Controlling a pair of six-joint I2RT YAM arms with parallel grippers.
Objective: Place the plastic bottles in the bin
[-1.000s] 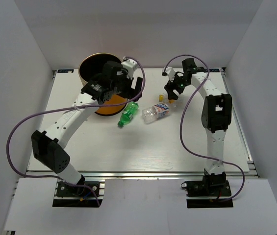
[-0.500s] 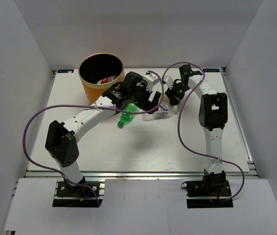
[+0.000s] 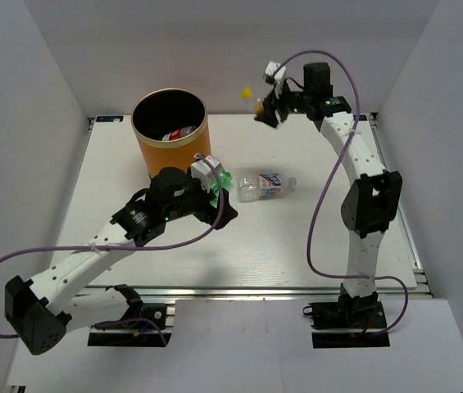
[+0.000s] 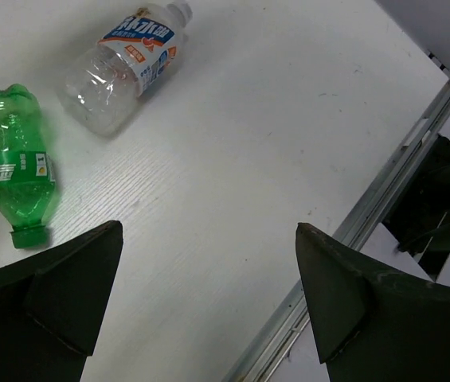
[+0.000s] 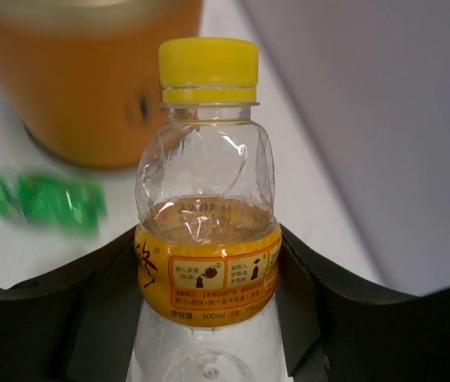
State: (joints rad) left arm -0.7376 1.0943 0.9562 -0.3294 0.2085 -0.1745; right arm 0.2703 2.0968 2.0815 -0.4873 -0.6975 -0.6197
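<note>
Orange bin (image 3: 174, 155) far left on the desk (image 3: 297, 246), red-labelled bottle (image 3: 180, 133) inside, left tool (image 4: 201, 294) spread wide, empty, by the green bottle (image 4: 13, 171), blue-white-labelled bottle (image 4: 125, 60) lying beside, right tool (image 3: 265, 110) clamped on the yellow-capped bottle (image 5: 209, 223), aloft.

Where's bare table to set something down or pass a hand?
Bare: table near-centre, between the two arms, in front of the clear bottle. Crowded: beside the bin, where the left gripper hovers by the green bottle.

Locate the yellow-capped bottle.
In the top view it is at the back, right of the bin: the yellow-capped bottle is held aloft, clamped in the right pincer.
</note>
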